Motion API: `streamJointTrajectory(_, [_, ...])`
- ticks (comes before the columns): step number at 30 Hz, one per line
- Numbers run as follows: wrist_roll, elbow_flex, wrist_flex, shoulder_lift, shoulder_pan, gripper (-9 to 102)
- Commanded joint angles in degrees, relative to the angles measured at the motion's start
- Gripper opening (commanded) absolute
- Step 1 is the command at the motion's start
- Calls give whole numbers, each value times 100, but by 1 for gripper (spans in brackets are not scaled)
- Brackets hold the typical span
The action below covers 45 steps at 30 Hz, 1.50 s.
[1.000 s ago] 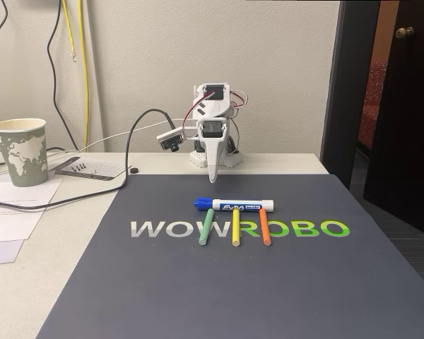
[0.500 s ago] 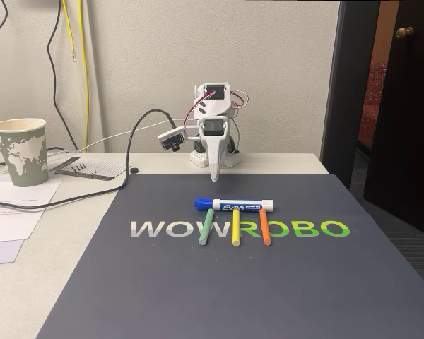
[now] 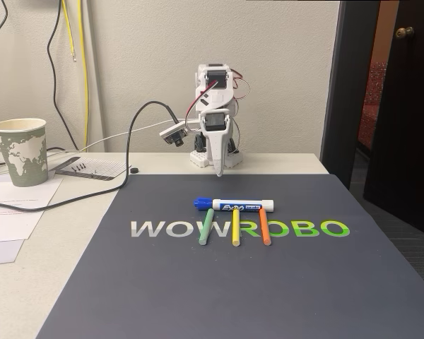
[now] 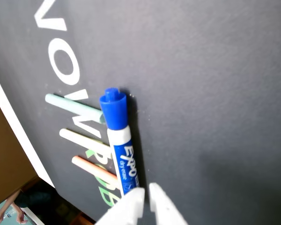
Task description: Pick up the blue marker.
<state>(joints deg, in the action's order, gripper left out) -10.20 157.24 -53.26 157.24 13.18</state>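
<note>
From the fixed view I see my pincer pointing down at a slant over the far edge of the dark mat, its two fingers pressed into a single tip with nothing between them. The blue marker lies flat on the mat nearer the camera than that tip, well apart from it, cap to the left as this view shows it. A green stick, a yellow stick and an orange stick run from its near side toward the mat's front edge. In the wrist view the fingertips enter from the bottom edge almost touching, gripping nothing, and the marker lies just above them in the picture, cap pointing away.
</note>
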Motion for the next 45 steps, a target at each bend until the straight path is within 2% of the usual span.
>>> streamJointTrajectory(1, [-62,-589,18,-439,18,0])
streamJointTrajectory(6, [-123,-1327,-202,-1371,88,0])
streamJointTrajectory(12, [-149,-1494,26,-1635,237,0])
streamJointTrajectory(17, [-158,-2136,9,-2540,246,0])
streamJointTrajectory(25, [-404,-3401,-475,-3823,413,0])
streamJointTrajectory(33, [-642,-3753,-343,-4377,650,0])
streamJointTrajectory(45, [264,-3762,-97,-4482,940,0])
